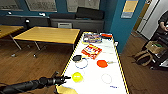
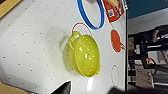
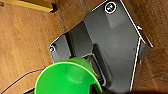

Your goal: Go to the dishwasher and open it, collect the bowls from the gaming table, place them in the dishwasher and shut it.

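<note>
The gaming table (image 1: 119,63), white-topped with a yellow-green rim, stretches away ahead of me. On its near end sits a yellow-green bowl (image 1: 77,77) with small holes (image 2: 85,55). My left gripper (image 1: 63,79) is open just left of that bowl, its dark fingertips (image 2: 62,88) short of it and apart from it. Farther along the table lie an orange-red paddle (image 1: 102,63) and a black bowl (image 1: 77,58). A green bowl (image 3: 66,78) hangs over my dark base and the wood floor, with my right gripper (image 3: 95,86) shut on it. The dishwasher is out of view.
A blue ring (image 1: 81,63), a white ring (image 1: 106,78) and colourful packets (image 1: 91,51) also lie on the table. Yellow wood tables (image 1: 47,34) stand to the left. A person (image 1: 163,22) and bags (image 1: 147,53) are at the far right, on wood floor.
</note>
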